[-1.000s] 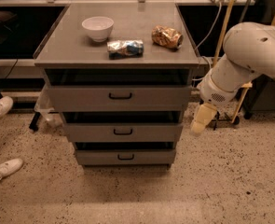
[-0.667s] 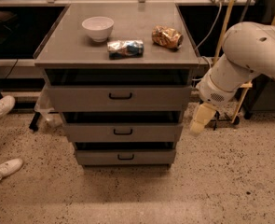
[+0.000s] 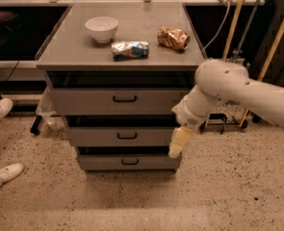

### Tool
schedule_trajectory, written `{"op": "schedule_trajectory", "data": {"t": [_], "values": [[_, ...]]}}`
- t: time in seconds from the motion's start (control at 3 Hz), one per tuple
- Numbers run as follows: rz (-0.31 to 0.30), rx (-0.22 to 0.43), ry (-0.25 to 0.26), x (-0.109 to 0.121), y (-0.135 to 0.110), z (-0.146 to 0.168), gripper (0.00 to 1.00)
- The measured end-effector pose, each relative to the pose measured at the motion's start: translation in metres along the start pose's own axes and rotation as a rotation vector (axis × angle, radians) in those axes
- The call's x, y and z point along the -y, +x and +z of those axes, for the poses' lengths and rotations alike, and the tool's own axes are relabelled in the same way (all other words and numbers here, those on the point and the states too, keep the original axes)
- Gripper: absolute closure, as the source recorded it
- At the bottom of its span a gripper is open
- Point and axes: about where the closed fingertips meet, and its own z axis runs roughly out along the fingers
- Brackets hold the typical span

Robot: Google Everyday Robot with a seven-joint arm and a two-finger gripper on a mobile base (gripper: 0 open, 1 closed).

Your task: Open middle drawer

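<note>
The gripper (image 3: 174, 150) hangs pointing down at the right end of the middle drawer (image 3: 96, 136). It shows as one pale tapered shape, so I cannot tell whether it is open or closed. The drawer's black loop handle (image 3: 127, 135) lies well to the left of the gripper, at about the same height, with nothing on it.

I judge this to be the approach step: the drawer looks unopened. The next move calls for swinging left to the handle and lining up to hook or grip it before pulling outward.

It is unclear whether the gripper touches the cabinet corner or hangs in front of it. The white arm (image 3: 238, 88) is cut off at the right edge, and the gaps above each drawer are too dark to read.
</note>
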Motion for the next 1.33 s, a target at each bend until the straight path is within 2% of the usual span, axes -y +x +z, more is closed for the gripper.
{"op": "schedule_trajectory", "data": {"t": [0.33, 0.67, 1.0, 1.33], "values": [[0.000, 0.035, -0.025, 0.006, -0.025, 0.088, 0.00], [0.000, 0.035, -0.026, 0.006, -0.025, 0.088, 0.00], [0.016, 0.063, 0.001, 0.013, -0.029, 0.107, 0.00], [0.021, 0.093, 0.076, 0.025, -0.042, 0.143, 0.00]]}}
